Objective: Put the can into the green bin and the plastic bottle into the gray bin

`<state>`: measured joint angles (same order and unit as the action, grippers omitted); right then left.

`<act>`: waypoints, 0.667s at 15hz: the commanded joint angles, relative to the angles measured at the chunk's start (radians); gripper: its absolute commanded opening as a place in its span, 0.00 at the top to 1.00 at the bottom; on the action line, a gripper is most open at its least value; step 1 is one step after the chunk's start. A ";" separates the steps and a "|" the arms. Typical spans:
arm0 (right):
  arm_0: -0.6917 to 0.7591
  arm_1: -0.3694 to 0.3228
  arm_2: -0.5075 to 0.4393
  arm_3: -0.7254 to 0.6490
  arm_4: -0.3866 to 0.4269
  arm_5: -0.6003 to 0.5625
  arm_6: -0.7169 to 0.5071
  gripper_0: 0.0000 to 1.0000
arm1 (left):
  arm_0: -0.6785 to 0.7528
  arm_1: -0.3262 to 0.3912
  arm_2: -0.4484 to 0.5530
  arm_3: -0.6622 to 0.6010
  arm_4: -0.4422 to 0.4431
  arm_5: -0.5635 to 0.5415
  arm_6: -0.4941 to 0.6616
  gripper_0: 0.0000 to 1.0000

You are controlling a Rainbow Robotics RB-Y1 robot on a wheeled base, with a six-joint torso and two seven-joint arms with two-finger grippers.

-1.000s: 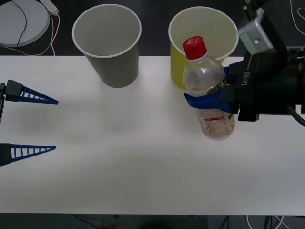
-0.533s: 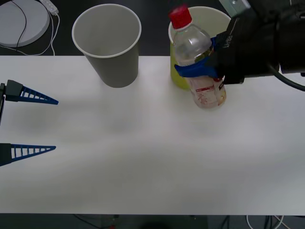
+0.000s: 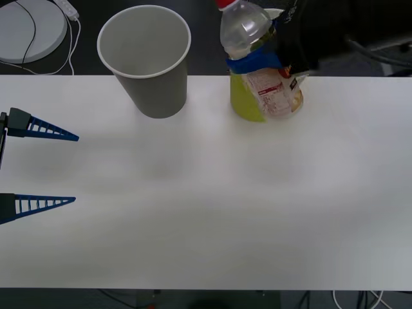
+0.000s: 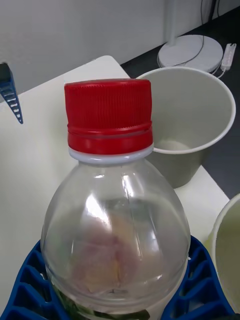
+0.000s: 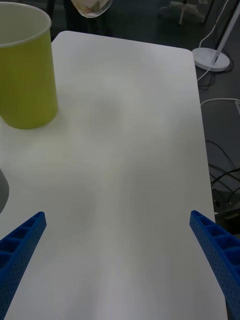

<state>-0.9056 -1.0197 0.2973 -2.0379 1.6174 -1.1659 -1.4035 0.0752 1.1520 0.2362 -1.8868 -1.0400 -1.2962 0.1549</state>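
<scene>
The plastic bottle (image 3: 252,45), clear with a red cap (image 4: 109,117) and a white-and-red label, hangs tilted in the air in front of the green bin (image 3: 243,102), hiding most of it. My right gripper (image 3: 255,63) is shut on the bottle's body, its blue fingers (image 4: 204,282) wrapped around it. The gray bin (image 3: 145,59) stands upright to the left of the green one, its pale inside showing nothing in it. My left gripper (image 3: 75,168) waits open at the table's left edge, nothing between its fingers (image 5: 22,240). The can is out of view.
A white round lamp base (image 3: 29,27) with a cable lies off the table at the far left. Both bins stand at the white table's (image 3: 206,212) far edge. From the left wrist, the green bin (image 5: 24,70) stands at the left.
My right gripper has lifted the bottle and carried it away from me and leftward, from beside the green bin's front to high before its mouth. The left arm has not moved.
</scene>
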 commanded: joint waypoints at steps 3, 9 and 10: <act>-0.170 0.082 0.040 0.131 0.039 -0.135 0.000 1.00 | 0.000 0.000 0.000 0.000 0.000 0.000 0.000 0.00; -0.380 0.193 0.167 0.343 0.153 -0.204 0.000 1.00 | 0.000 0.000 0.000 0.000 0.000 0.000 0.000 0.00; -0.407 0.213 0.171 0.374 0.171 -0.230 0.000 1.00 | 0.000 0.000 0.000 0.000 0.000 0.000 0.000 0.00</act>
<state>-1.2935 -0.8221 0.4656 -1.6873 1.7743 -1.3767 -1.4036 0.0752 1.1520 0.2362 -1.8868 -1.0400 -1.2962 0.1549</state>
